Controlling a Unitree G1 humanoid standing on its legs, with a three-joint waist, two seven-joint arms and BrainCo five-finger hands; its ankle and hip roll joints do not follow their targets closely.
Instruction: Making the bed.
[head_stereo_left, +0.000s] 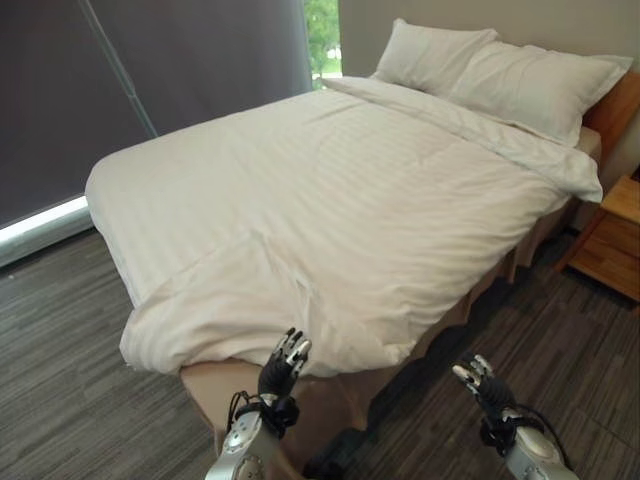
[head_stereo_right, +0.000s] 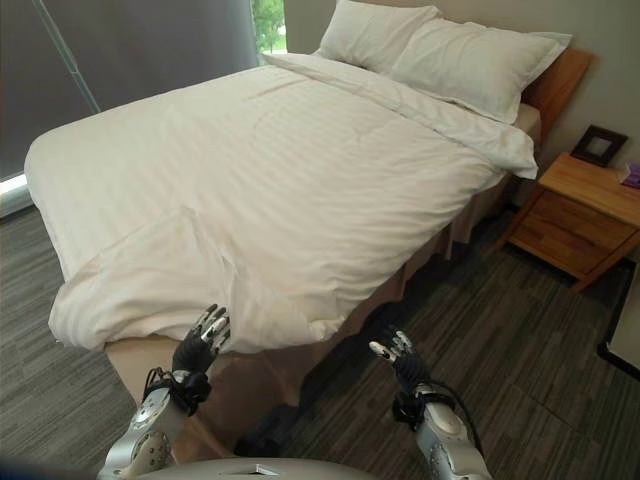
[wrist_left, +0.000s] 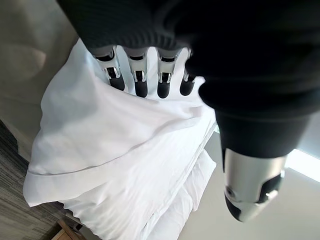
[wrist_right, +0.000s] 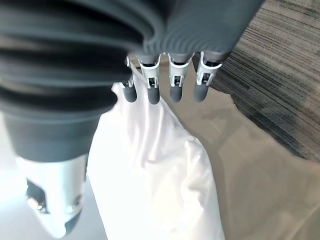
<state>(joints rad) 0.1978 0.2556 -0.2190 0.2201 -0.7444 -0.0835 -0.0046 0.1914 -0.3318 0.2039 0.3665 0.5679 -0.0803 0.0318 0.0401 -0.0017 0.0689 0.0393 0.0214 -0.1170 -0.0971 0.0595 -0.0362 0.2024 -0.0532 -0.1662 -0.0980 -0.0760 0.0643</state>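
Observation:
A white duvet (head_stereo_left: 330, 200) covers the bed, and its near corner (head_stereo_left: 200, 310) is folded back on itself above the tan mattress base (head_stereo_left: 215, 385). Two white pillows (head_stereo_left: 500, 70) lie at the headboard end. My left hand (head_stereo_left: 283, 366) is raised just below the duvet's near edge, fingers straight and holding nothing; its wrist view shows the fingers (wrist_left: 141, 80) in front of the duvet (wrist_left: 120, 150). My right hand (head_stereo_left: 480, 381) hovers over the floor beside the bed's corner, open and empty, with its fingers (wrist_right: 172, 82) pointing toward the hanging duvet (wrist_right: 160, 180).
A wooden nightstand (head_stereo_right: 585, 210) with a small picture frame (head_stereo_right: 600, 145) stands right of the bed. A dark curtain (head_stereo_left: 150, 70) hangs along the left, with a strip of window (head_stereo_left: 322, 35) behind the bed. Grey striped carpet (head_stereo_left: 70, 350) runs around the bed.

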